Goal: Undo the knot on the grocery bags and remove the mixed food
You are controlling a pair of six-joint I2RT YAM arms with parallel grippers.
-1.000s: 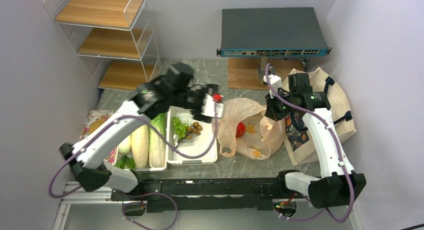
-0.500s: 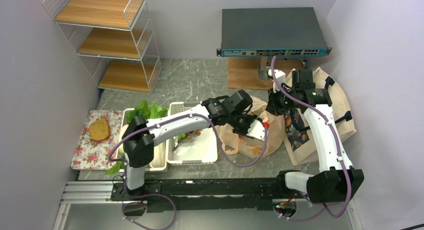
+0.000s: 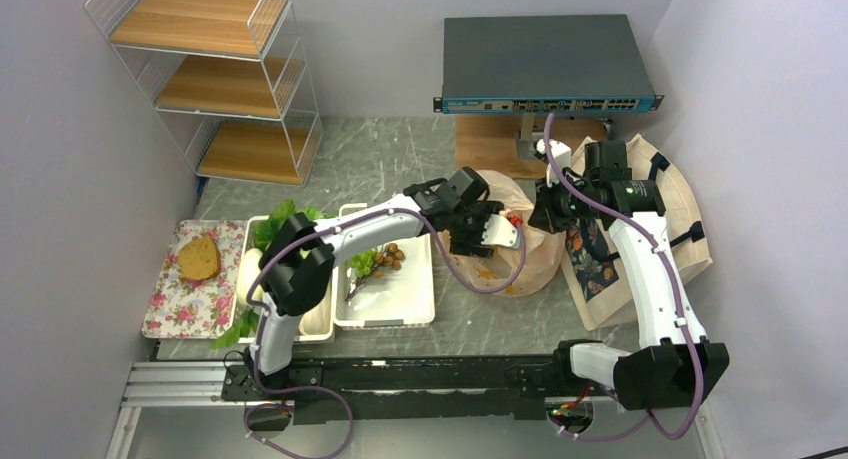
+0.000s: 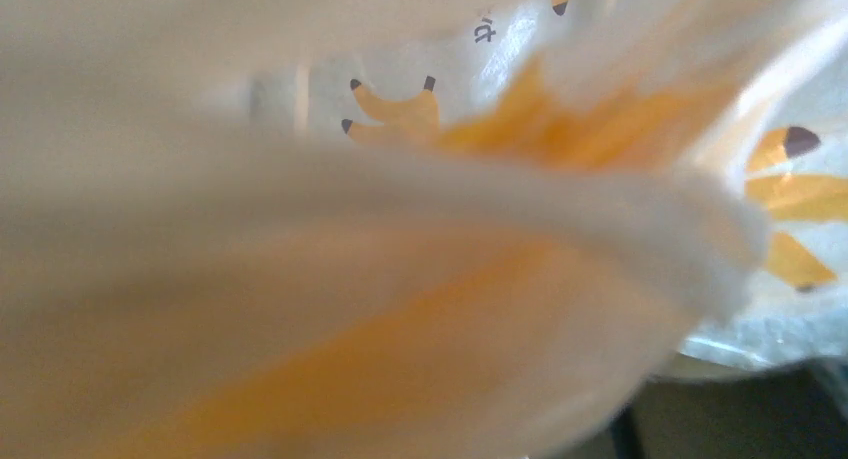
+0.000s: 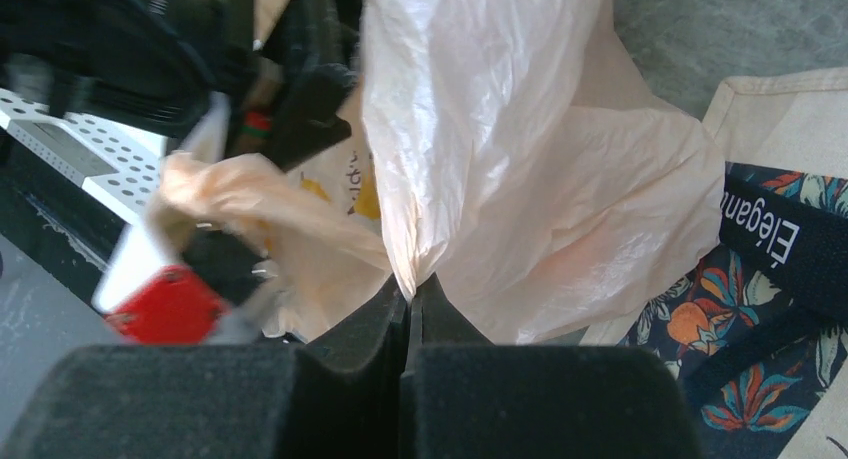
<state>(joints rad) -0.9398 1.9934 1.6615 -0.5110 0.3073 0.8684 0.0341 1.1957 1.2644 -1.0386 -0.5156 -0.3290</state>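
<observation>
The peach-beige plastic bag (image 3: 525, 254) lies open at mid-table, and no knot shows on it. My right gripper (image 5: 410, 289) is shut on a fold of the bag's film (image 5: 520, 159) and holds its right rim up (image 3: 545, 211). My left gripper (image 3: 480, 244) reaches down into the bag's mouth. Blurred film with orange print (image 4: 420, 309) fills the left wrist view and hides the fingers. The cream canvas tote (image 3: 650, 209) with dark floral print (image 5: 790, 239) lies to the right. Nothing of the bag's contents shows.
Two white bins hold cabbage (image 3: 290, 219), a radish (image 3: 248, 274), grapes (image 3: 362, 265) and nuts (image 3: 393, 253). A bread slice (image 3: 199, 258) sits on the floral tray (image 3: 165, 314). A wire shelf (image 3: 215, 74) stands back left, a grey box (image 3: 545, 64) and a wooden board (image 3: 490, 147) behind the bags.
The left arm reached down from above the plastic bag into its mouth. The right gripper kept holding the rim.
</observation>
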